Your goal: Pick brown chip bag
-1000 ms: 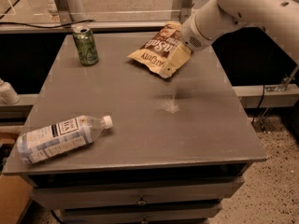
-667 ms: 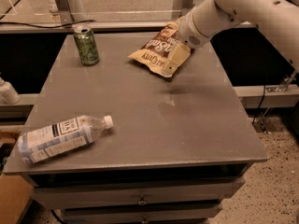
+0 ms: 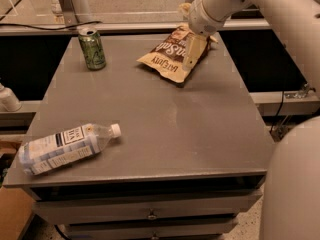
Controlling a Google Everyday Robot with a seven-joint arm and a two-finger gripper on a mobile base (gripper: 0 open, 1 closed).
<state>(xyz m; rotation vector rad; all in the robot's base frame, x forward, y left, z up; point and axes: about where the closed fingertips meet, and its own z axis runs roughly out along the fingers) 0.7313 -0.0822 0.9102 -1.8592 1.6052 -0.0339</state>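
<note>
The brown chip bag (image 3: 167, 54) lies on the far right part of the grey table (image 3: 165, 134), dark brown with tan edges and white lettering. My gripper (image 3: 192, 51) reaches down from the white arm (image 3: 225, 1) at the upper right. It sits over the bag's right edge and hovers several cm above it. The bag rests on the table. Its far right corner shows just right of the gripper.
A green can (image 3: 92, 49) stands upright at the far left of the table. A plastic water bottle (image 3: 65, 148) lies on its side near the front left edge. Drawers (image 3: 150, 214) sit under the table top. A white robot part (image 3: 295, 184) fills the lower right.
The arm has moved slightly up and to the left over the bag's right edge. The bag, can and bottle have not moved.
</note>
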